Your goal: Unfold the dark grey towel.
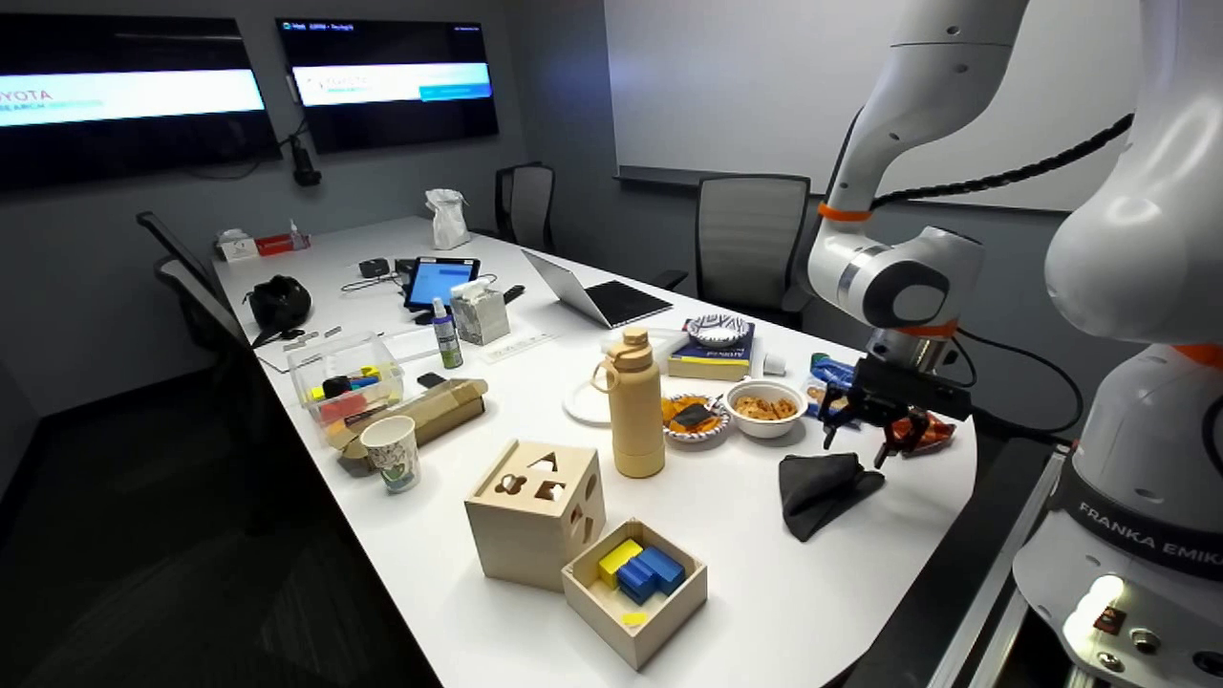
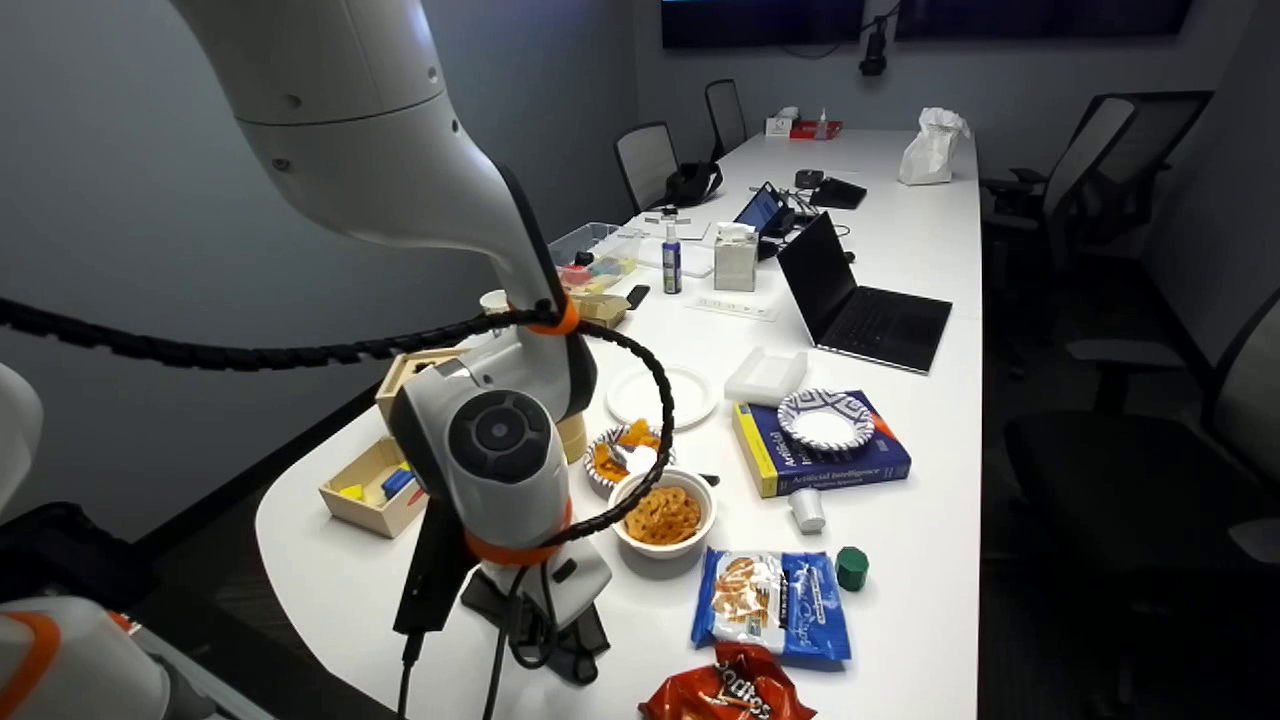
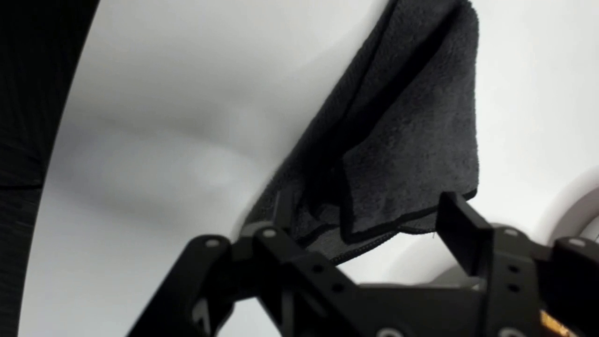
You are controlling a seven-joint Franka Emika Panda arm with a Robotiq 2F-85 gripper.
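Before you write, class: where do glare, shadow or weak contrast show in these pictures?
In an exterior view, shiny highlights on the rounded white arm link; in the wrist view, soft grey shadows or reflections on the smooth white tabletop, near-black creases in the folded charcoal-grey cloth towel, and the black two-fingered gripper partly blending into it.

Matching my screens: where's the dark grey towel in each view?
In an exterior view: the dark grey towel lies lower right, just below the gripper.
In an exterior view: likely low, left of centre, by the arm's wrist; can't be told from the gripper.
Wrist view: from the top edge, right of centre, down to the gripper.
Shared landmark: the white table, its edge in all three.
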